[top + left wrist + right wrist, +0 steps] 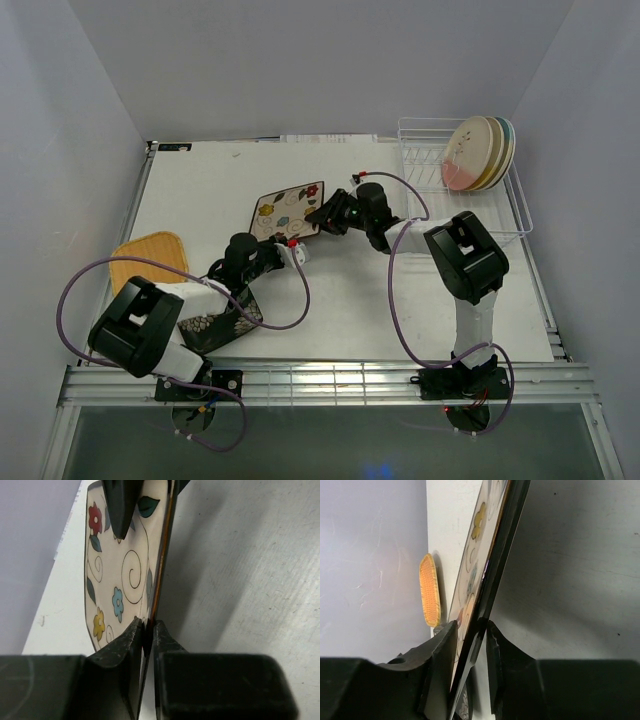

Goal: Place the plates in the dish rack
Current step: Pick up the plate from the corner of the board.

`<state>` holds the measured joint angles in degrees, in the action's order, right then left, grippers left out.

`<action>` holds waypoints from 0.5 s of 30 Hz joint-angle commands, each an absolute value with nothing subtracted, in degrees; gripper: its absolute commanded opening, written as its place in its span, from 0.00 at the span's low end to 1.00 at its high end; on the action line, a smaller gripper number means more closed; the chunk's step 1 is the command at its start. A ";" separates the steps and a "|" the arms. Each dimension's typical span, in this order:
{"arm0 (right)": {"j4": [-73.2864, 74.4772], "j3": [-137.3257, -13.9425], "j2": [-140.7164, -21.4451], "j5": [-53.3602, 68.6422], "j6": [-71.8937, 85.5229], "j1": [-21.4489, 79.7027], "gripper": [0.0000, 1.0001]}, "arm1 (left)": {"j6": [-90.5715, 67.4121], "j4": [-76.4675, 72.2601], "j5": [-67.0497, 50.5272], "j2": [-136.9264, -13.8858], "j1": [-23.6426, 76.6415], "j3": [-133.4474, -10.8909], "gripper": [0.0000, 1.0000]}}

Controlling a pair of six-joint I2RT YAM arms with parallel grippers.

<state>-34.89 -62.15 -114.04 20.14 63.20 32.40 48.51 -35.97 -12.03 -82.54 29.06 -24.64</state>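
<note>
**Now: one flowered plate, two claws on it**

Mid-table, the flowered plate (pixel 288 212) hangs between both arms, its cream face with small coloured blooms tilted up toward the top camera. The left gripper (pixel 288 241) has it by the near edge. In the left wrist view, the two black fingers of the left gripper (pixel 148 630) are pinched tight on the rim, with the flowered plate (pixel 120 575) standing edge-on above them. The right gripper (pixel 322 216) takes the right-hand edge. In its own camera the right gripper (pixel 470 630) has a finger on each side of the flowered plate (pixel 479 522), closed against its thin dark rim. One finger of that right claw also shows at the top of the left wrist view. From these angles I cannot tell whether any corner of the plate touches the table (pixel 400 300).

The orange-yellow plate (pixel 150 258) lies flat at the left edge of the table, well apart from the held one. It shows edge-on as an orange-yellow plate (pixel 430 590) in the right wrist view. The black floral plate (pixel 215 322) lies near the front, partly hidden under the left arm.

The dish rack (pixel 425 160) sits at the far right corner. Round plates (pixel 468 152) stand upright in its right end, packed face to face. The front one is cream with a pink half, and a teal rim shows at the back. There seem to be four, though the stack is too tight to count surely.
</note>
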 commanded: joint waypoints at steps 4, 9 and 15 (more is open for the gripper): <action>-39.11 -63.90 -113.38 19.95 62.14 32.26 0.08 | 42.01 -34.63 -16.88 -79.63 29.53 -23.56 0.29; -39.29 -63.63 -113.12 19.69 61.79 32.26 0.08 | 41.57 -34.63 -16.79 -79.37 29.53 -23.29 0.43; -39.11 -63.46 -112.76 19.16 60.39 32.34 0.08 | 40.78 -34.63 -17.84 -76.91 29.53 -22.15 0.51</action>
<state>-32.32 -62.08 -114.61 18.57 60.53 32.58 42.39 -34.24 -15.66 -80.09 29.36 -22.83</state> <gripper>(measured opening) 0.254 0.504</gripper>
